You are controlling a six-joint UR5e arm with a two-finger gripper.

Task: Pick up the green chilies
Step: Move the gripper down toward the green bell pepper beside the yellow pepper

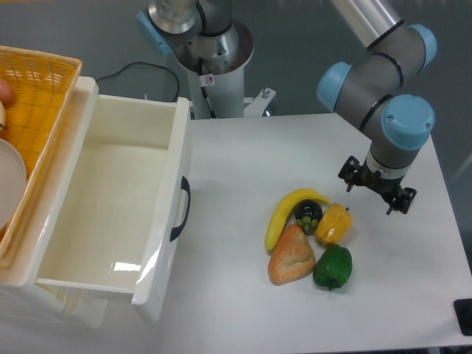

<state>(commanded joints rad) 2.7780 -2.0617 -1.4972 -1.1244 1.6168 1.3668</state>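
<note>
Hovering end effector [377, 189] open, empty; green chilies [332, 267] on table beside yellow pepper [333, 223], bread [291, 255]

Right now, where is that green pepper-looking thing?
The green chilies lie on the white table, right of centre near its front edge, touching the bread on their left, just below the yellow pepper.

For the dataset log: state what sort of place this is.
Likely a robotics lab bench: a UR5e arm over a white table, plastic food props such as the green chilies, and a white bin.
</note>
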